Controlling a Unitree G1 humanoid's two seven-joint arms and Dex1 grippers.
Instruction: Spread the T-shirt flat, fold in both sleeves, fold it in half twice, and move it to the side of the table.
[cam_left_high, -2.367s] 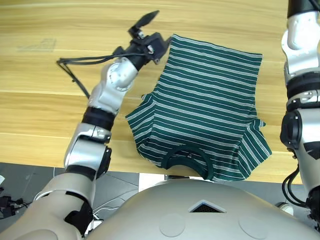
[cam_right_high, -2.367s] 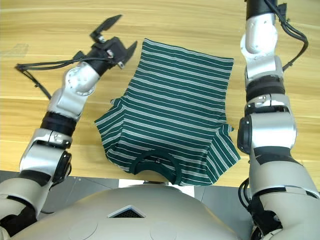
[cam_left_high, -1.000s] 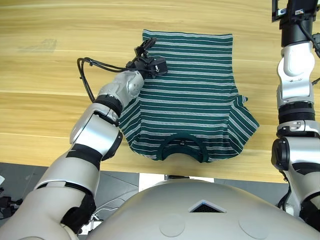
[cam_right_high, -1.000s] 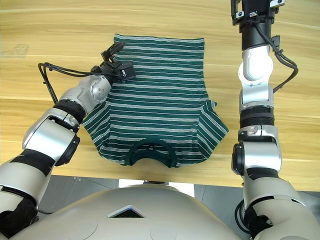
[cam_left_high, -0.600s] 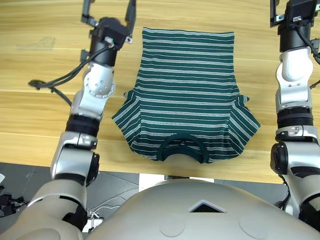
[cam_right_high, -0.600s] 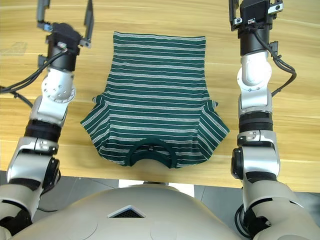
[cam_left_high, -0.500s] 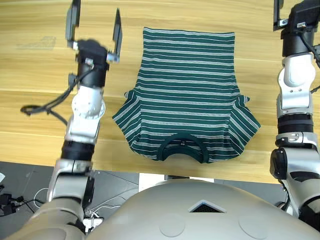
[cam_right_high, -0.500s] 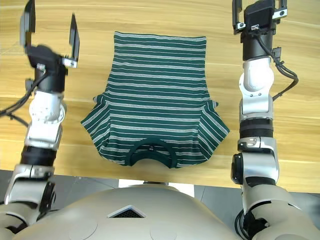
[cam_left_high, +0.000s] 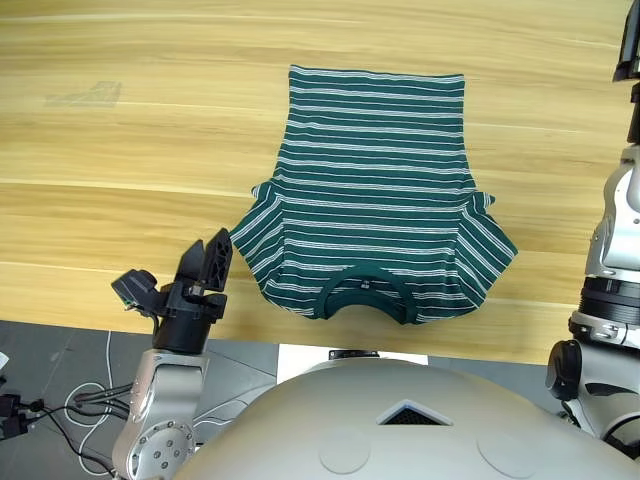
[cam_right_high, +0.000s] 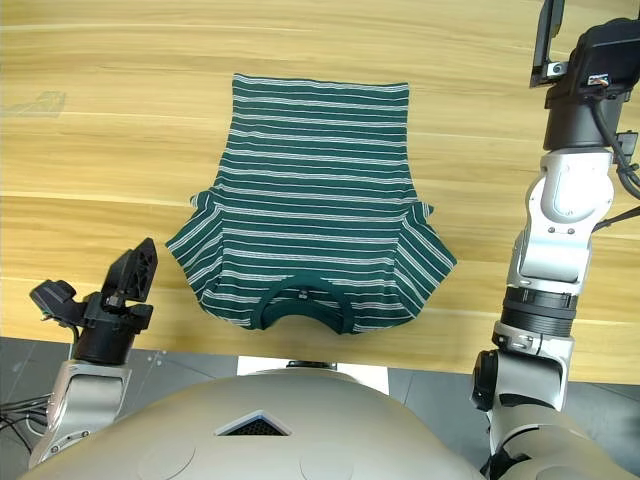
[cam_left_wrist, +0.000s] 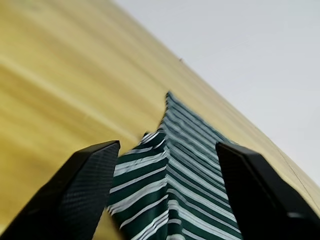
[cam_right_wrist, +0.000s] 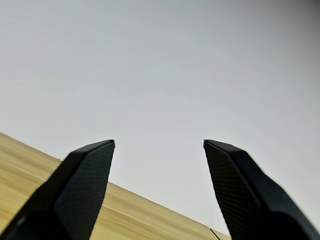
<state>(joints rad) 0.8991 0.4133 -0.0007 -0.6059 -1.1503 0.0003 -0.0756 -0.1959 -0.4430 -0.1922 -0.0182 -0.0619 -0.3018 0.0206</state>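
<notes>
The green T-shirt with white stripes lies spread on the wooden table, collar at the near edge and hem at the far side. Both short sleeves stick out at the sides and are a little rumpled. My left gripper is open, low at the table's front edge, left of the shirt's left sleeve and apart from it. Its wrist view looks along the shirt between the open left gripper fingers. My right gripper is open and empty, raised at the far right, clear of the shirt.
Bare wood lies to the left, right and beyond the shirt. A faint pale mark sits at the table's far left. Below the front edge there is grey floor with cables at the lower left.
My left arm has come down from beside the shirt's far left corner to the table's front edge, still open. The right arm has shifted right. The shirt has shifted left and turned to lie straight.
</notes>
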